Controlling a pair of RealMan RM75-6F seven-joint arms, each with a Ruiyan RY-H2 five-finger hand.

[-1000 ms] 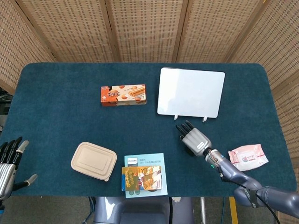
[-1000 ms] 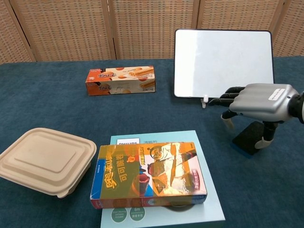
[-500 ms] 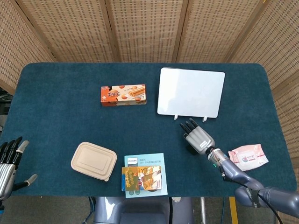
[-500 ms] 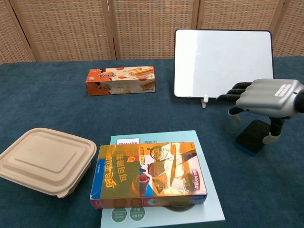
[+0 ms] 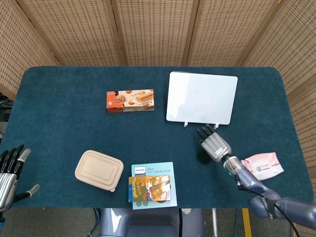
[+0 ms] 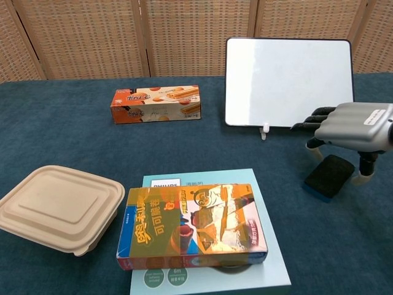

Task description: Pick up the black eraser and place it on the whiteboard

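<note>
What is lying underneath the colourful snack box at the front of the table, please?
The colourful snack box rests on a light blue Philips booklet, whose edges show around it. The booklet's middle is covered by the box, so its print there cannot be seen.

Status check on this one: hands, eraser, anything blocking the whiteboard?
Right robot hand open, fingers spread above the black eraser, no grip. Left robot hand open, idle at table edge. Eraser flat on the cloth, whiteboard bare, path unobstructed.

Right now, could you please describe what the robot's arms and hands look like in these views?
The right hand has a silver-grey metal back with a small white label and black fingers; its right arm is grey-blue with a thin black cable. The left hand is silver-grey with dark fingers.
</note>
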